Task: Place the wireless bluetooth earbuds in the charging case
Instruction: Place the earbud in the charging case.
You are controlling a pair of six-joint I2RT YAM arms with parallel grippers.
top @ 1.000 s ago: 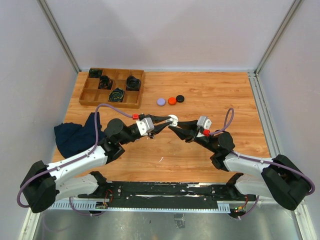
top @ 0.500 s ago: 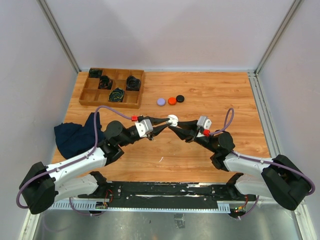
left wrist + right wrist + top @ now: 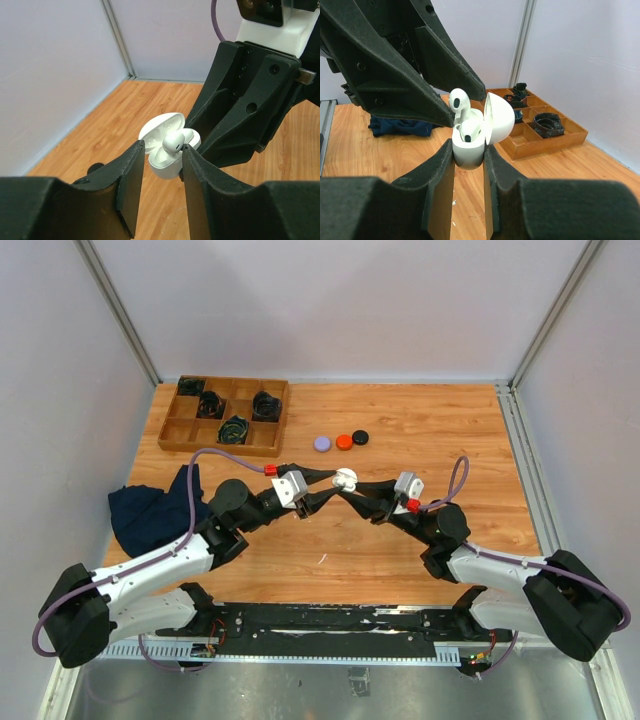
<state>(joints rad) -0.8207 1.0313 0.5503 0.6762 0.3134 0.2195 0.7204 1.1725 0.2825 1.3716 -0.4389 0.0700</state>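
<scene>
A robotics lab test cell: plain pale wall panels (image 3: pixel 340 310) in aluminium framing (image 3: pixel 120 312) box in a wooden desk (image 3: pixel 420 420); robot arms (image 3: pixel 160 570) sit bolted to a metal rail (image 3: pixel 330 625) at six o'clock.

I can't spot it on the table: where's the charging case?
In the top view the charging case hangs above mid-table, lid open, clamped in the right gripper, facing the left gripper.
</scene>
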